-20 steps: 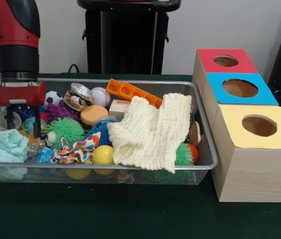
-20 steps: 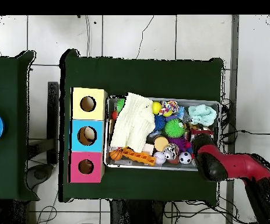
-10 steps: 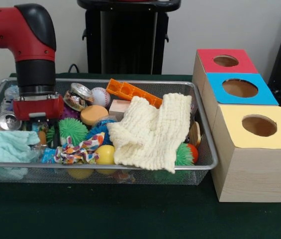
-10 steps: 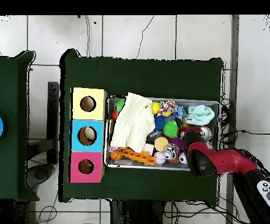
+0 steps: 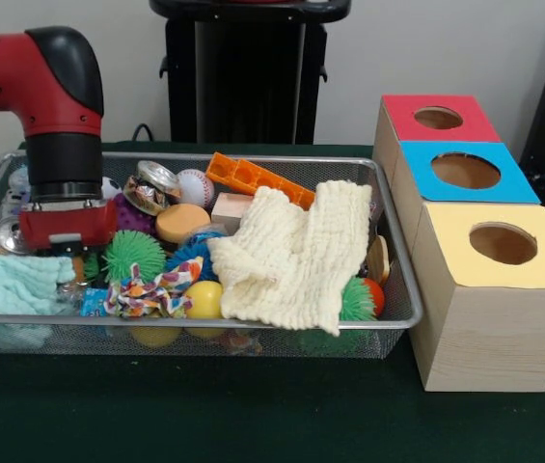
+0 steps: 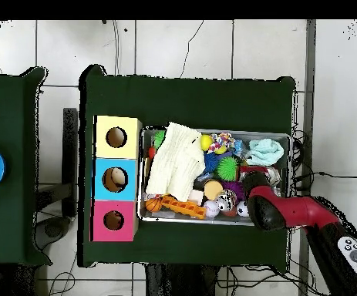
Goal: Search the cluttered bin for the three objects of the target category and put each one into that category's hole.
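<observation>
Here the search step looks to be under way, with nothing yet at the holes. At the left of the front view, the gripper (image 5: 68,253) sits low in the wire bin (image 5: 195,319), its tips buried among the clutter beside the pale blue cloth (image 5: 7,285) and the green spiky ball (image 5: 134,254); whether it is parted or closed on anything I cannot tell. Further right lie a yellow ball (image 5: 202,299), a baseball (image 5: 195,187), an orange block (image 5: 258,179) and a cream cloth (image 5: 296,256) draped over other items. On the tabletop (image 5: 253,415), the red hole (image 5: 438,118), blue hole (image 5: 465,171) and yellow hole (image 5: 503,243) stand empty-looking. The target category is not evident; next, a secure grasp and a lift clear of the rim seem needed.
</observation>
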Motion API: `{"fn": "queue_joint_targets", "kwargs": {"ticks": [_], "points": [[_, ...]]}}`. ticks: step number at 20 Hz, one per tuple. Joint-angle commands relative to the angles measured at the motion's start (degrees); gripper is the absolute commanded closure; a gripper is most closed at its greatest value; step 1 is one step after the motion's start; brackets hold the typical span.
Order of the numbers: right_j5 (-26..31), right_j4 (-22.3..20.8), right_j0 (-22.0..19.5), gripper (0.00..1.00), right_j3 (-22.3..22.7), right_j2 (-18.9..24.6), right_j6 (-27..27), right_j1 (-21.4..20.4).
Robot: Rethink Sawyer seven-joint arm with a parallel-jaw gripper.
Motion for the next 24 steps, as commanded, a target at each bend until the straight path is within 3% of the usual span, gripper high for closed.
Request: {"fn": "queue_joint_targets", "kwargs": {"ticks": [1, 11, 24], "points": [[1.0, -5.7, -0.1, 0.0, -4.4, -1.5, 0.4, 3.7], [8.3, -4.1, -7.9, 0.0, 4.9, 3.7, -4.0, -1.4], [6.9, -5.6, -8.4, 0.0, 4.9, 2.9, -3.2, 0.8]]}}
